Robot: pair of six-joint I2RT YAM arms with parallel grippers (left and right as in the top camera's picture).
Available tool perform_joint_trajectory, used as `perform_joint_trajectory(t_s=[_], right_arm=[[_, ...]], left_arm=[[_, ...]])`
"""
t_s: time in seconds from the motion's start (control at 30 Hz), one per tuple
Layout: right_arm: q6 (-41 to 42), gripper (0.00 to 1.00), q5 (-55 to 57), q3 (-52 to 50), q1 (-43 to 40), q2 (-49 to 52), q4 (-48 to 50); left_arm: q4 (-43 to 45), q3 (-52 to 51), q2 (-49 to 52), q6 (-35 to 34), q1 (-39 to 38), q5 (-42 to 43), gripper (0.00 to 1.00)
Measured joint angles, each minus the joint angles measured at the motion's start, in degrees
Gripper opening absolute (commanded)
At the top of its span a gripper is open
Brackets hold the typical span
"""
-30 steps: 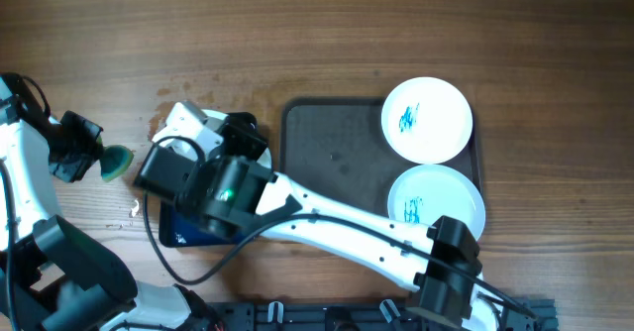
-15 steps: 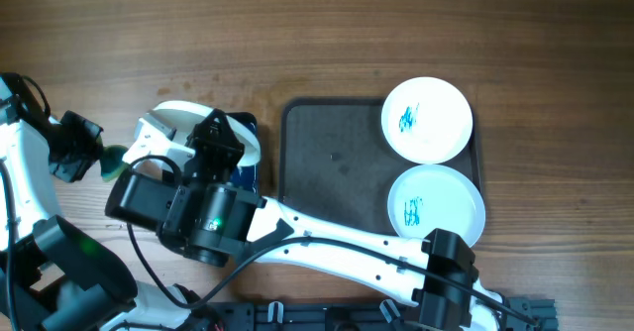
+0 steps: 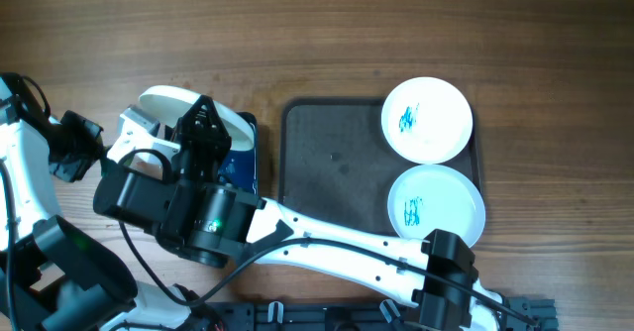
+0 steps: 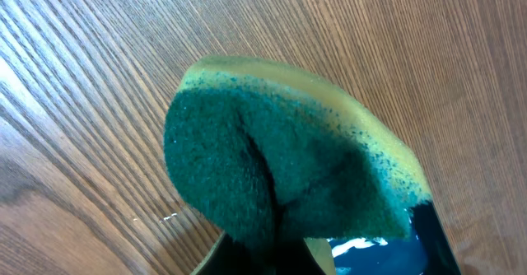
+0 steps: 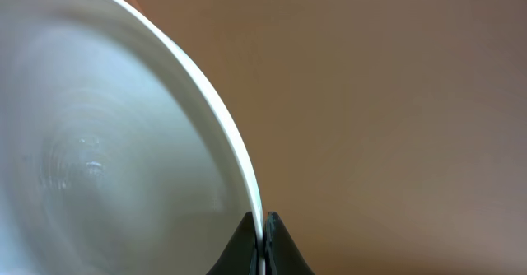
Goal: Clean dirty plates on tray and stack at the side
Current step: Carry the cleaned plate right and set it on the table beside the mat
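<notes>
Plates (image 3: 427, 120) with blue-green scribbles, two of them, lie at the right end of your grey tray (image 3: 332, 158). Your right pincer (image 5: 263, 235) is clenched on the rim of a third plate (image 3: 163, 101) by the blue tray (image 3: 241, 160). Your left pincer (image 3: 91, 153) grips a green-and-yellow sponge (image 4: 280, 160) above the wooden surface (image 3: 297, 34).

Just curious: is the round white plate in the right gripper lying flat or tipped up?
Tipped up: the round white plate shows overhead as a narrow oval, rim pinched in the right gripper.
</notes>
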Motion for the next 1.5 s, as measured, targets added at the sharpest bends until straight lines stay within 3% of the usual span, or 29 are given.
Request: perform_joint_trajectory(t_s=[0.6,0.8,1.03,1.13,1.3,1.5], right_arm=[[0.72,0.04,-2.89,0.00,-0.24,0.00,-1.49],[12.13,0.04,-10.93,0.17,-2.97,0.02,-10.91],[14.08,0.04,-13.68,0.22,-3.67,0.02,-11.52],[18.80,0.04,-16.61,0.26,-4.02,0.02,-15.19],[32.76,0.04,-32.81,0.33,-14.12,0.02,-22.80],[41.33,0.04,-54.12,0.33,-32.46,-0.87,-25.51]], left_arm=[[-0.20,0.00,0.00,0.00,0.00,0.00,0.04],[-0.17,-0.02,0.00,0.02,0.00,0.17,0.04],[-0.20,0.00,0.00,0.02,0.00,0.17,0.04],[-0.20,0.00,0.00,0.02,0.00,0.20,0.04],[-0.42,-0.02,0.00,0.02,0.00,0.20,0.04],[-0.39,0.00,0.00,0.00,-1.18,0.22,0.04]])
